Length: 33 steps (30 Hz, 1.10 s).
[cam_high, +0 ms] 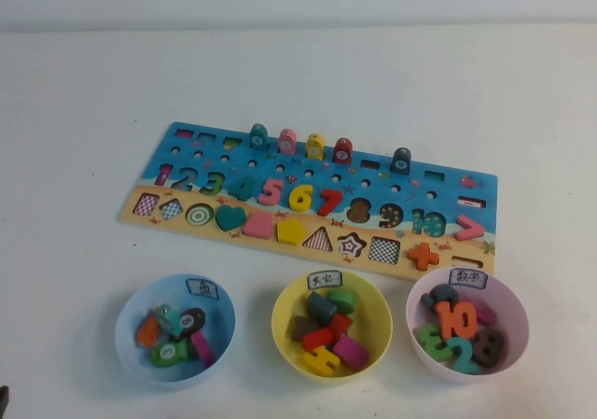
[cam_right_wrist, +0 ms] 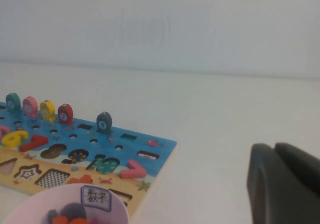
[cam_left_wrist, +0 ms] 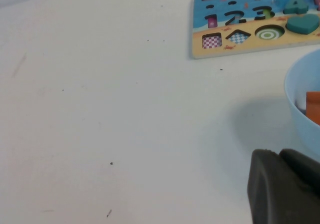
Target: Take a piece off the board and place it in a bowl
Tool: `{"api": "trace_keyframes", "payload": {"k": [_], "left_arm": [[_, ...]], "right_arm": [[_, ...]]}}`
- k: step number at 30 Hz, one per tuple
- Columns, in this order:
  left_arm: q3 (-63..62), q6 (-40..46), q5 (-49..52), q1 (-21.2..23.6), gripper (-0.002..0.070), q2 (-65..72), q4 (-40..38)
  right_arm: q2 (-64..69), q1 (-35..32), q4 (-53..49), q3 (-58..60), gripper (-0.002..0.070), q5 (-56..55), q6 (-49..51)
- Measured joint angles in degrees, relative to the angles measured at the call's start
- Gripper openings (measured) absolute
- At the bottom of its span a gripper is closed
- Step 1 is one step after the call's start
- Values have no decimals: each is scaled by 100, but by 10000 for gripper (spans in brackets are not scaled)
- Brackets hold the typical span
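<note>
While both tools (cam_left_wrist: 282, 184) (cam_right_wrist: 285, 184) hang parked, board (cam_high: 308, 209) sits.

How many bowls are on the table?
3, in a row before the board: blue bowl on the left, yellow bowl in the middle, pink bowl on the right.

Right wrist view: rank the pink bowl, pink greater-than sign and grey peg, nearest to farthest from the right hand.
From the right hand, off the board end:
1. Pink bowl, before the board.
2. Pink greater-than sign, board's near corner.
3. Grey peg, back row.
Left hand sits by the light blue bowl.
</note>
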Motion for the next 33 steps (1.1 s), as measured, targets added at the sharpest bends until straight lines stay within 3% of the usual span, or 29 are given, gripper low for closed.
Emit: {"api": "trace_keyframes", "payload": {"k": [8, 10, 14, 17, 25, 33], "left_arm": [[0, 0, 0, 0, -4, 0, 0], [0, 0, 0, 0, -5, 0, 0], [0, 0, 0, 0, -4, 0, 0], [0, 0, 0, 0, -5, 0, 0], [0, 0, 0, 0, -5, 0, 0], [0, 0, 0, 0, -5, 0, 0]], "right_arm": [[0, -139, 162, 8, -17, 80, 166], [-9, -149, -486, 8, -17, 106, 914], [-9, -140, -2766, 76, -17, 171, 3191], [-9, -150, -3402, 316, -17, -39, 3938], [-22, 58, -3634, 354, -17, 806, 4011], [-33, 95, -3657, 354, -17, 910, 3817]]}}
